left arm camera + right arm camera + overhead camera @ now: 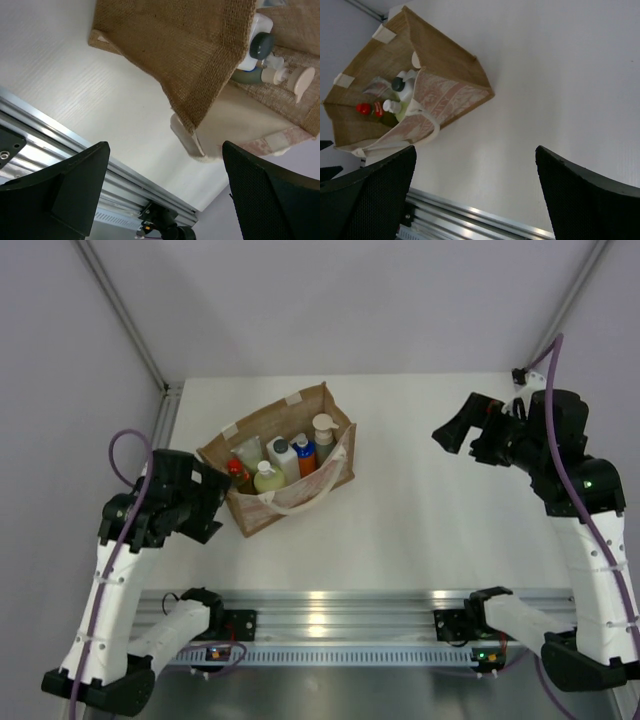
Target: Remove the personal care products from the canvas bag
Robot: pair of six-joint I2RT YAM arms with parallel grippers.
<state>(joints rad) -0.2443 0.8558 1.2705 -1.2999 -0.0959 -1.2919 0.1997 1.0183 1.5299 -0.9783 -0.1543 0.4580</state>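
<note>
The canvas bag (300, 492) stands just beside the gaping left end effector (214, 502), well apart from the gaping right end effector (452, 432), both arms bent.

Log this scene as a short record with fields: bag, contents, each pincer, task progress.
bag: canvas bag standing on the white table, mouth open, left of centre
contents: pump bottle, blue-orange bottle, white bottle, pale yellow-green bottle, red-capped bottle, all inside the bag
left pincer: open, empty, close to the bag's left end
right pincer: open, empty, well to the right of the bag
progress: no product out of the bag yet
</note>
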